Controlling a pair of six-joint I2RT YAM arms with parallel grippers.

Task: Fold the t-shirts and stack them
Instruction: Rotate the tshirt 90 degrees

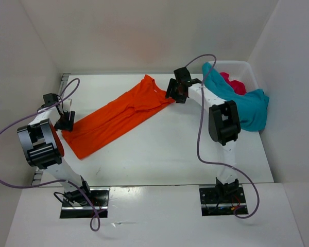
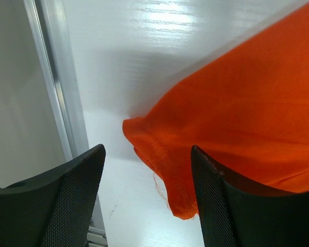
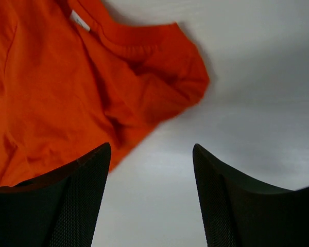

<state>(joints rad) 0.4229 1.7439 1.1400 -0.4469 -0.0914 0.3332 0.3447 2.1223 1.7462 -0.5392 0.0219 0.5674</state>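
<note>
The orange t-shirt (image 1: 118,118) lies stretched out diagonally on the white table, hem at the lower left, collar at the upper right. My left gripper (image 1: 65,121) is open at the hem's left corner (image 2: 165,170), which lies between its jaws. My right gripper (image 1: 174,91) is open beside the shirt's collar and sleeve (image 3: 154,72), holding nothing. The teal t-shirt (image 1: 244,105) hangs over the rim of the white basket (image 1: 247,69) at the back right. The pink-red t-shirt (image 1: 234,83) lies inside the basket.
White walls close the table (image 1: 159,154) in on the left, back and right. A metal rail (image 2: 62,92) runs along the table's left edge, close to my left gripper. Purple cables loop from both arms.
</note>
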